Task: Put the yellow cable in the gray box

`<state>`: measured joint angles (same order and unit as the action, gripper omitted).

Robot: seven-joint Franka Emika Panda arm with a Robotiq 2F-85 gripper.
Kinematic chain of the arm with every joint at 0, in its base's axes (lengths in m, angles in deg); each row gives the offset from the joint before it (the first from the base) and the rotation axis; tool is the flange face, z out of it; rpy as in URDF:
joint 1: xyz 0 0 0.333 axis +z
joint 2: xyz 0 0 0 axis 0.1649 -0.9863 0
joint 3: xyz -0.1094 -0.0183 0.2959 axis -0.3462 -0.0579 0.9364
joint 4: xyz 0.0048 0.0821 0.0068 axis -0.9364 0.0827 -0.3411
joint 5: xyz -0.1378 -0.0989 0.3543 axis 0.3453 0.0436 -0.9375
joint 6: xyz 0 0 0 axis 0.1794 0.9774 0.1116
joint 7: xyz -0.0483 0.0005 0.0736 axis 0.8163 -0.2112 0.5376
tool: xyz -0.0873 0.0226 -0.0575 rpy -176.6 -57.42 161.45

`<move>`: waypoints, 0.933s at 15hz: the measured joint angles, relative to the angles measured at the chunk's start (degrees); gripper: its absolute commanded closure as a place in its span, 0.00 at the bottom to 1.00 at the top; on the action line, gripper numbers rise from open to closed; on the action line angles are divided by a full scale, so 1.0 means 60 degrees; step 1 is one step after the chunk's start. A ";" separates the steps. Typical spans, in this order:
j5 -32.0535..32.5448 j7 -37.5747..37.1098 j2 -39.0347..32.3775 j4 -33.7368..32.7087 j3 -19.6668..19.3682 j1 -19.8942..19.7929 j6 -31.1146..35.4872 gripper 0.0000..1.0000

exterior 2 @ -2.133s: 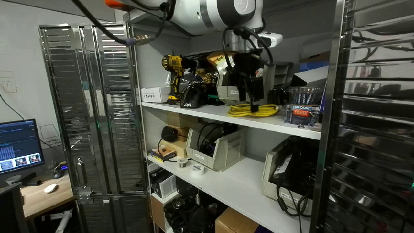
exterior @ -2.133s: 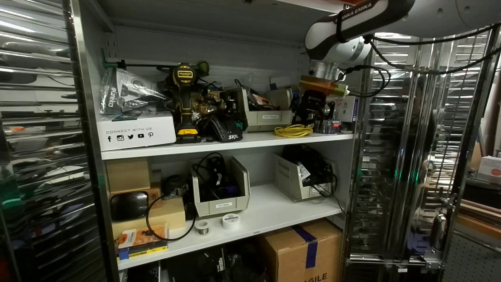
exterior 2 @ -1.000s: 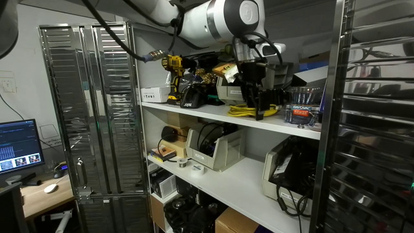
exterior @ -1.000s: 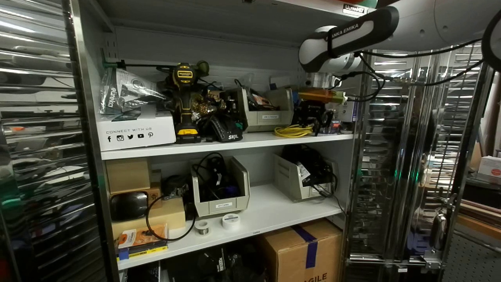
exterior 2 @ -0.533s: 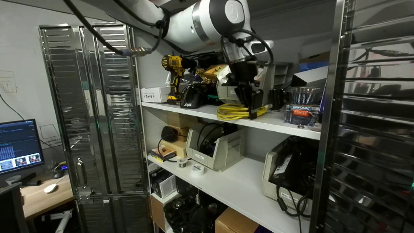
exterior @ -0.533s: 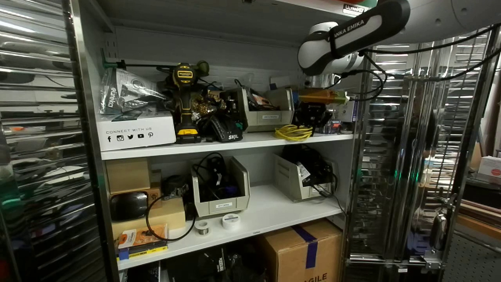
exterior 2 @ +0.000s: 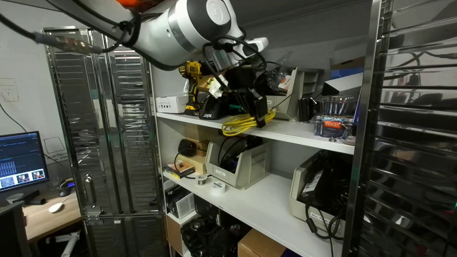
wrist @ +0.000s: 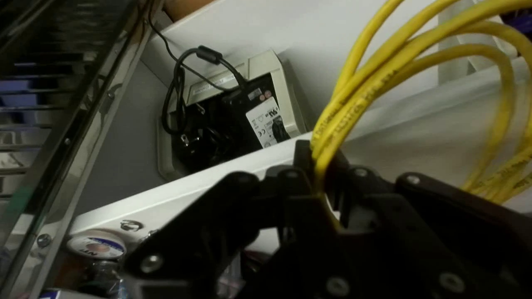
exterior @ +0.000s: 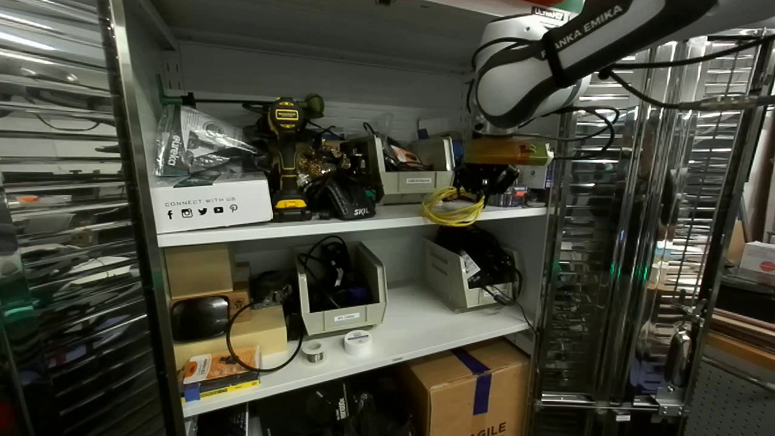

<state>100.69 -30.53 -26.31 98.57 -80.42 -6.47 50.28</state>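
Observation:
The yellow cable (exterior: 451,209), a loose coil, is pinched in my gripper (wrist: 319,164). In the wrist view its strands run up from between the fingertips, and loops spread to the right. Both exterior views show the coil drooping beside the black fingers, across the front edge of the upper shelf (exterior 2: 278,130). On that shelf the gray box (exterior: 418,188) stands with a white label and dark items inside. My gripper (exterior 2: 262,119) is in front of it, tilted, and partly covers it in an exterior view. The coil is outside the box.
A yellow-black drill (exterior: 286,157) and a black SKIL item (exterior: 345,197) stand beside the box; battery packs (exterior 2: 332,125) lie at the shelf's other end. Below are two pale bins (exterior: 342,318) (exterior 2: 317,217) of cables. Metal doors (exterior: 629,242) flank the cabinet.
My gripper has come down over the coil, shut on it, and pulled it toward the shelf's front edge, where it now sags. The arm has tilted and drawn back.

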 measured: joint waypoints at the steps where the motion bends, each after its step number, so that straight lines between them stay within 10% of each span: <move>1: 0.0299 -0.0424 0.0351 0.0500 0.0027 0.0016 0.0520 0.96; 7: 0.2812 -0.4058 0.2167 0.2856 0.0478 -0.0286 0.2735 0.97; 14: 0.4729 -0.7554 0.1244 0.1114 0.0882 -0.0867 0.2721 0.97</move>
<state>129.06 -75.85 -18.85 105.25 -75.12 -11.68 66.61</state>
